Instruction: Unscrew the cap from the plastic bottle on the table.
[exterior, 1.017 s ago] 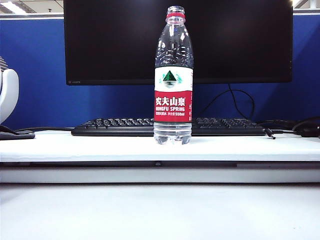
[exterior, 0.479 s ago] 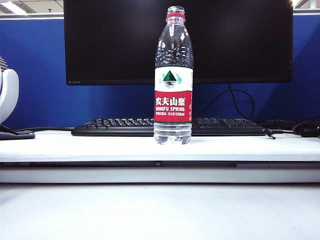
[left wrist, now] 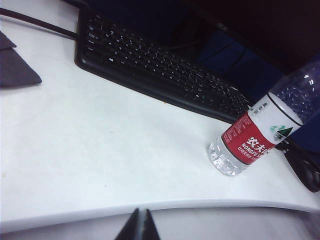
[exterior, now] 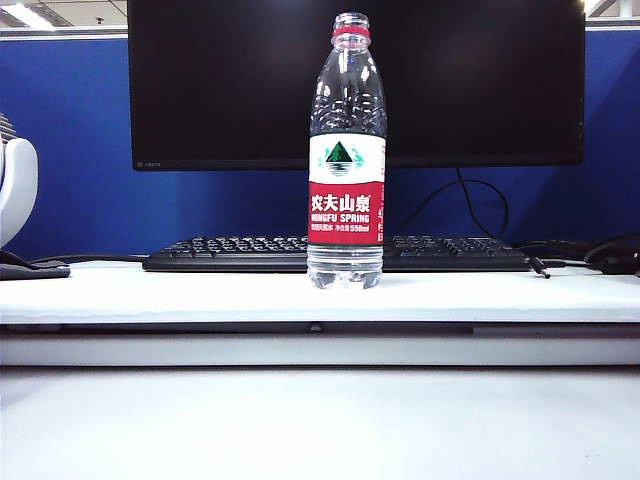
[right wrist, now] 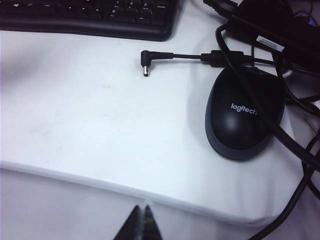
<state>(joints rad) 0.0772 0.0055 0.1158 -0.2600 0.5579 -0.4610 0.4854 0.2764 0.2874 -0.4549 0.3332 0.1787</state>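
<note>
The plastic bottle (exterior: 346, 200) stands upright in the middle of the white table (exterior: 150, 290), just in front of the keyboard. Its top shows a clear threaded mouth above a thin red neck ring (exterior: 351, 33); the cap is out of view. In the left wrist view the bottle (left wrist: 250, 142) stands well ahead and to one side of my left gripper (left wrist: 142, 212), which is shut and empty over the table's front edge. My right gripper (right wrist: 142, 209) is shut and empty too, off the table edge (right wrist: 100, 175) near the mouse. Neither gripper shows in the exterior view.
A black keyboard (exterior: 240, 252) lies behind the bottle under a dark monitor (exterior: 230, 80). A black mouse (right wrist: 243, 117), a loose power plug (right wrist: 146, 62) and tangled cables lie at the table's right end. A dark cloth (left wrist: 15, 65) lies at the left end.
</note>
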